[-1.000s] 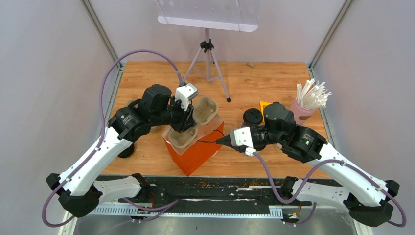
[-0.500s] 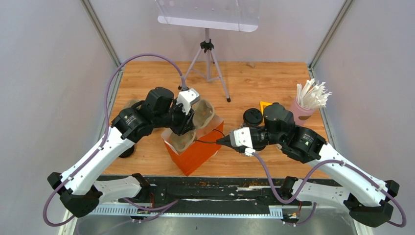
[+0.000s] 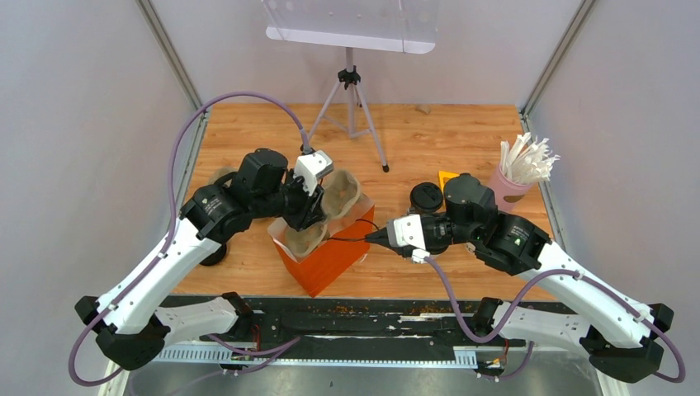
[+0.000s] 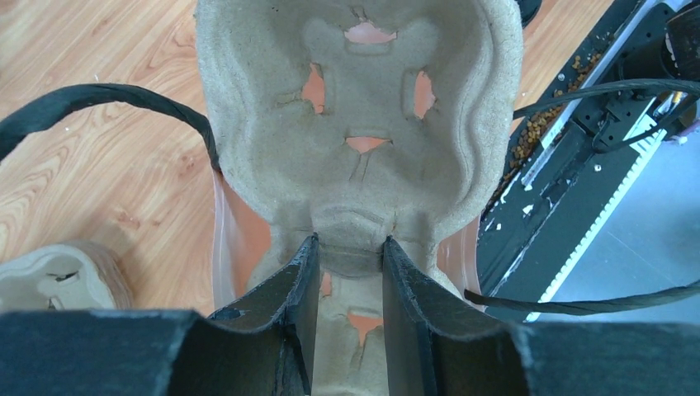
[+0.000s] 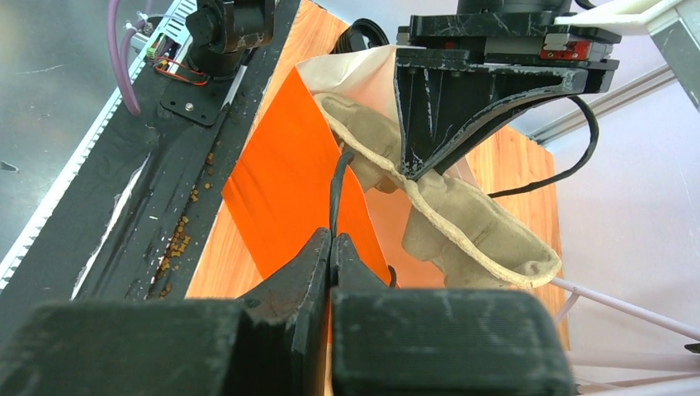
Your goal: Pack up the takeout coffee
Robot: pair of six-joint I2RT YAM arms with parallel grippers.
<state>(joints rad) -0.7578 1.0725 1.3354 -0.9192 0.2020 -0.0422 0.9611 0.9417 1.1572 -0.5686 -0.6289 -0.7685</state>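
Note:
My left gripper [image 3: 309, 216] is shut on the middle ridge of the brown pulp cup tray [image 3: 340, 191] and holds it tilted in the mouth of the orange paper bag [image 3: 330, 260]. The left wrist view shows the fingers [image 4: 307, 276] pinching the tray [image 4: 355, 107] over the bag's orange inside. My right gripper [image 3: 373, 237] is shut on the bag's black handle [image 5: 337, 177], beside the bag [image 5: 289, 165]. One takeout coffee cup with a black lid [image 3: 427, 196] stands right of the bag, behind my right wrist. No other cups show clearly.
A pink cup of white straws [image 3: 512, 186] stands at the right edge. A tripod [image 3: 351, 99] stands at the back centre. A second pulp tray [image 3: 219, 176] lies left of the bag, partly under my left arm. A dark round thing [image 3: 213, 254] sits under the left arm.
My left gripper has shifted a little left and down with the tray, and the tray sits deeper in the bag's mouth. The right gripper has kept still on the handle.

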